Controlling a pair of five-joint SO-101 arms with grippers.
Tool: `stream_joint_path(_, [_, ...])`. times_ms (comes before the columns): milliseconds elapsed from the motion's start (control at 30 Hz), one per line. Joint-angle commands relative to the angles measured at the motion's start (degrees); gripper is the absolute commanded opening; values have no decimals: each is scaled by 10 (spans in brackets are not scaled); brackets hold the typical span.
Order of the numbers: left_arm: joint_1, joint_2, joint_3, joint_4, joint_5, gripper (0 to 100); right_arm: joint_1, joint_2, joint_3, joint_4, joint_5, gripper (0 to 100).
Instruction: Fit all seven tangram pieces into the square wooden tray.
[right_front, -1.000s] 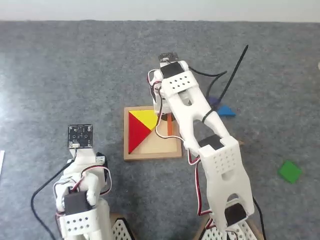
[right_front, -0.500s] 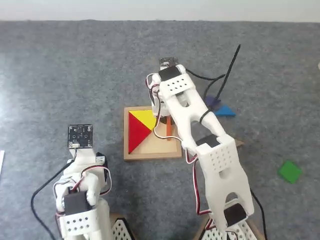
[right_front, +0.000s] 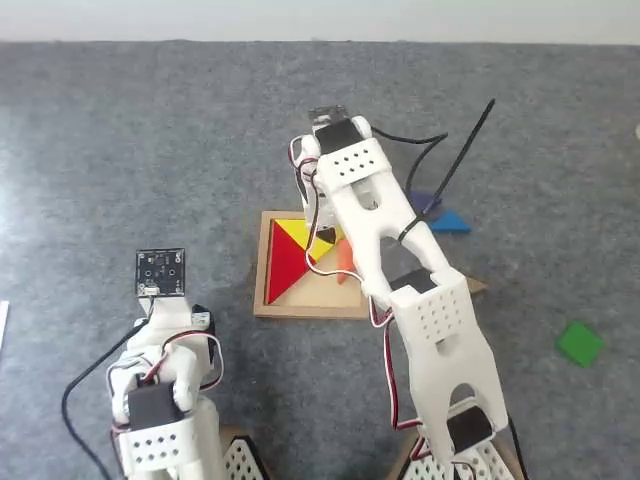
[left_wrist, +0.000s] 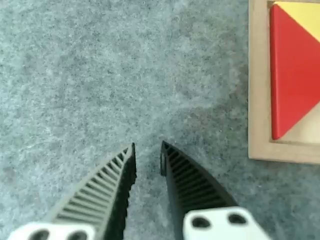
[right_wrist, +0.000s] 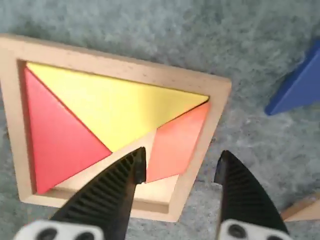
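The square wooden tray (right_front: 262, 305) lies mid-table and holds a red triangle (right_front: 286, 270) and a yellow triangle (right_front: 303, 233). An orange piece (right_wrist: 175, 142) rests against the yellow one at the tray's (right_wrist: 216, 90) right side, one edge seemingly up on the rim. My right gripper (right_wrist: 181, 162) hovers open just above it, one finger over the piece and the other outside the rim. The right arm (right_front: 370, 210) covers the tray's right part. My left gripper (left_wrist: 147, 150) is over bare carpet, left of the tray (left_wrist: 257, 100), with a narrow gap between its fingers.
A blue piece (right_front: 452, 222) and a purple piece (right_front: 425, 204) lie right of the tray, partly behind the right arm. A green piece (right_front: 579, 342) sits far right. A tan piece (right_front: 476, 287) pokes out beside the arm. Grey carpet covers the table.
The tray has slid a little to the right and turned slightly. The orange piece, earlier a thin strip on edge, now shows a wider face. The left arm has not moved.
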Motion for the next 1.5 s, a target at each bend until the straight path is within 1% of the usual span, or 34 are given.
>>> stream_joint_path(0, [0,-11,-7,2,-1,82,10,-58,-25,26,18,231])
stream_joint_path(100, [0,-11,-7,2,-1,82,31,-87,9,25,40,224])
stream_joint_path(133, [0,-11,-7,2,-1,82,35,-91,23,25,44,204])
stream_joint_path(200, [0,-11,-7,2,-1,82,36,-91,54,24,44,128])
stream_joint_path(267, [0,-11,-7,2,-1,82,34,-91,84,22,48,24])
stream_joint_path(300, [0,-11,-7,2,-1,82,32,-91,94,15,55,0])
stream_joint_path(367, [0,-11,-7,2,-1,82,29,-91,99,1,61,33])
stream_joint_path(433, [0,-11,-7,2,-1,82,25,-91,100,-20,58,9])
stream_joint_path(567, [0,-11,-7,2,-1,82,22,-69,135,-70,44,8])
stream_joint_path(833, [0,-11,-7,2,-1,82,32,-69,127,-62,43,8])
stream_joint_path(1000, [0,-11,-7,2,-1,82,9,-5,121,-98,36,9])
stream_joint_path(1133, [0,-11,-7,2,-1,82,4,-20,73,-58,32,9])
stream_joint_path(1233, [0,-11,-7,2,-1,82,-1,-44,62,-40,32,8])
stream_joint_path(1467, [0,-11,-7,2,-1,82,28,-158,62,7,34,8])
